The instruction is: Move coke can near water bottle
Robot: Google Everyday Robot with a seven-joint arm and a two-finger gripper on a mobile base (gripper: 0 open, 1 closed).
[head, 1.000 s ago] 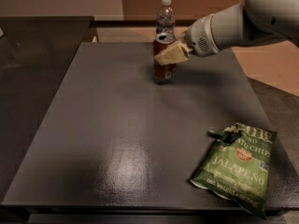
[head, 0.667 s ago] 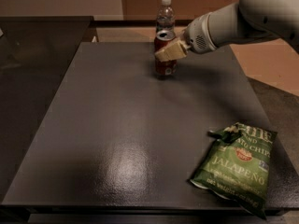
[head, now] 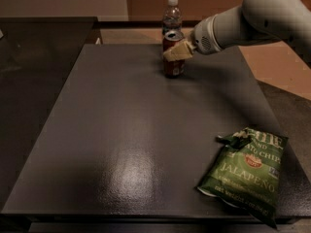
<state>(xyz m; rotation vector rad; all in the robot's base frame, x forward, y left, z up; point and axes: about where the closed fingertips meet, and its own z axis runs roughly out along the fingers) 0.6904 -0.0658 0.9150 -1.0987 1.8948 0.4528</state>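
Note:
The red coke can (head: 173,66) stands upright on the dark table (head: 121,130) near its far edge. The water bottle (head: 171,16), clear with a white cap, stands right behind it, partly hidden by the can. My gripper (head: 176,52) comes in from the right on a white arm (head: 243,18). Its tan fingers (head: 179,50) are closed around the can's upper half. The can's base looks to be on or just above the table.
A green jalapeño chip bag (head: 245,171) lies at the table's front right corner. A second dark table (head: 43,38) stands at the left. Orange floor shows beyond the far and right edges.
The gripper and the can have shifted slightly away from me, toward the bottle; the arm has barely changed height. The chip bag has not moved.

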